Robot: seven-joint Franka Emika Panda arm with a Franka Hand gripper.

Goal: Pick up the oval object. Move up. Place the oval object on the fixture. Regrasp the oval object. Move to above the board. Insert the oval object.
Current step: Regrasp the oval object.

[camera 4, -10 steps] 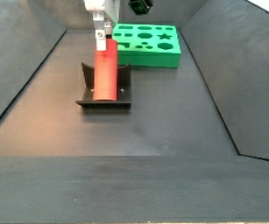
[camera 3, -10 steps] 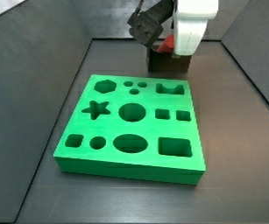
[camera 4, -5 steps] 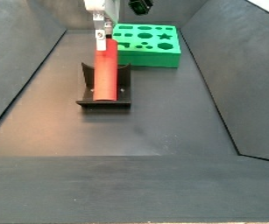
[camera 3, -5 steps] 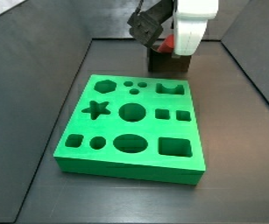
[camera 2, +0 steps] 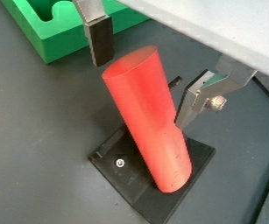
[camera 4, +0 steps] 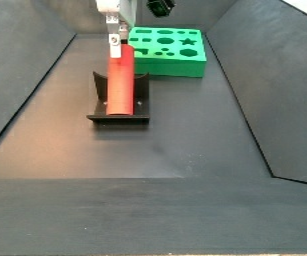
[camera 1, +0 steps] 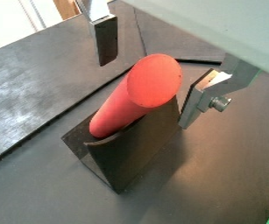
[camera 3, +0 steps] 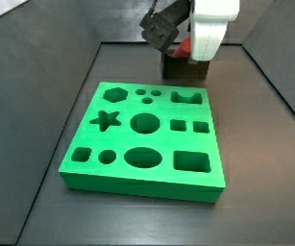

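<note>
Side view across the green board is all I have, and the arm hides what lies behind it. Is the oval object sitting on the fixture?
Observer: Yes. In both wrist views the oval object leans in the fixture, with its upper end free.
Operator: Is the tool clamped on it?
Observer: No. The tool sits astride the upper end, open, with a gap showing between the oval object and each of the fingers.
</note>
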